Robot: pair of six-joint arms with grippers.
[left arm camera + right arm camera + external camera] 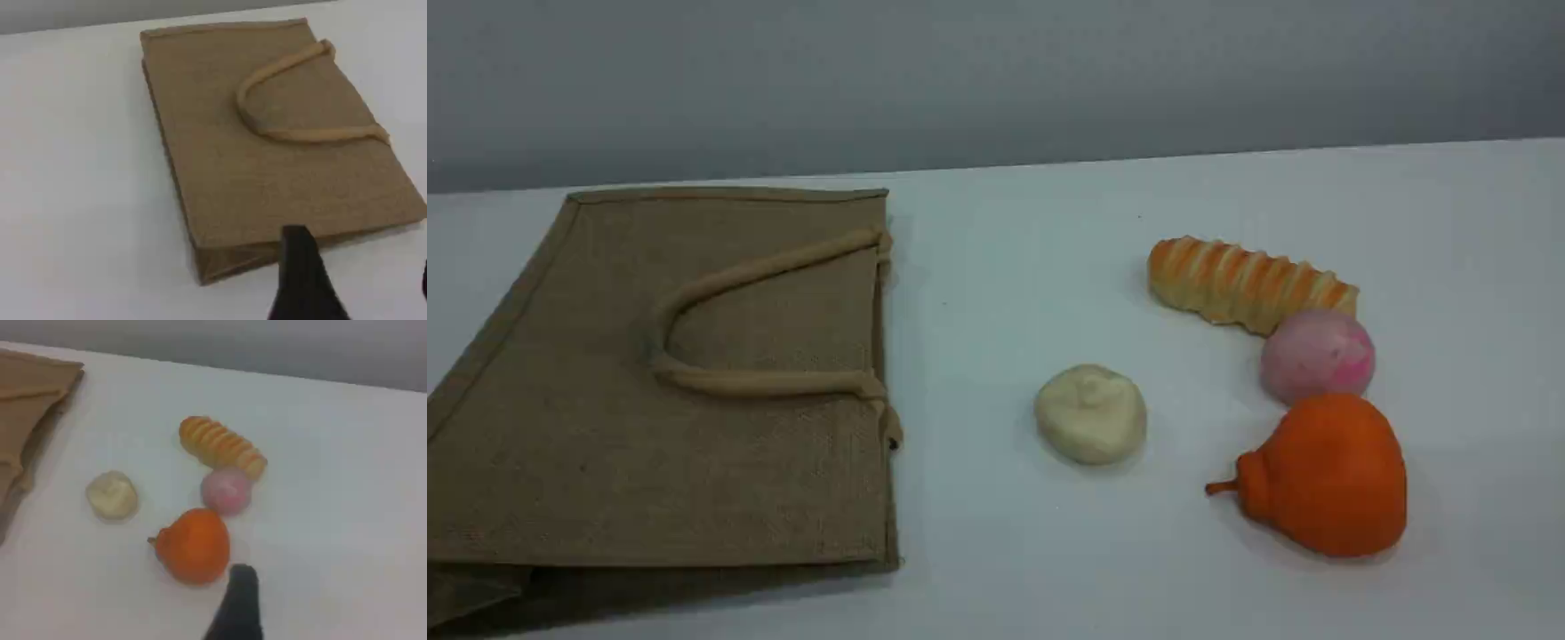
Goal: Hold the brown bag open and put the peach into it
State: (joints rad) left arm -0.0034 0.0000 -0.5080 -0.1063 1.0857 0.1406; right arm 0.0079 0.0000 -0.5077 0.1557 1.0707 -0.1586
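Note:
The brown bag (605, 444) lies flat and closed on the left of the table, its beige handle (756, 382) folded over the top face and its mouth edge facing right. The pink peach (1316, 356) sits at the right, wedged between a striped bread roll and an orange pear. Neither arm shows in the scene view. In the left wrist view my left gripper (363, 283) hovers open above the bag's (267, 167) near corner, holding nothing. A single black fingertip (239, 600) of my right gripper shows, just this side of the pear, with the peach (227, 491) beyond it.
A striped orange bread roll (1249, 283) lies behind the peach. The orange pear-shaped fruit (1325, 476) sits in front of it. A cream-white bun (1090, 413) rests between bag and fruit. The white table's far edge (1227, 153) meets a grey wall.

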